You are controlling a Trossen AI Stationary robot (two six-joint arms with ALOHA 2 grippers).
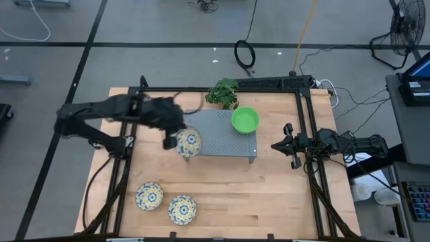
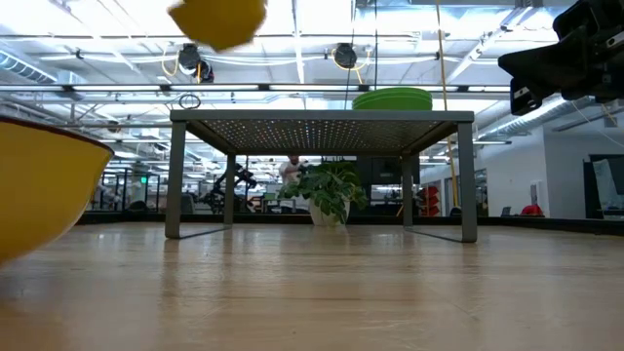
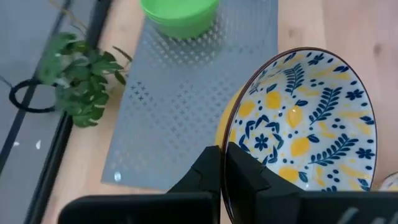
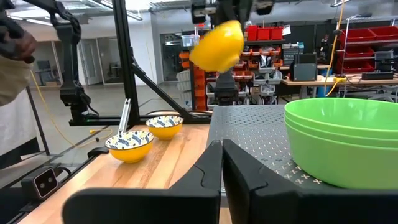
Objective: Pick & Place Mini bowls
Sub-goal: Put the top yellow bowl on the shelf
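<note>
Low view (unlike high) shows floral bowl (image 2: 217, 21) yellow underneath.

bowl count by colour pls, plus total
White bowls with blue-and-yellow floral pattern: 3. One is held in the left gripper at the perforated grey metal shelf's edge; two sit on the wooden table near the front.
Plain bright green bowls: a nested stack on the shelf; at least 2 rims show in the right wrist view, exact count unclear.
Total: 5 or more.
</note>
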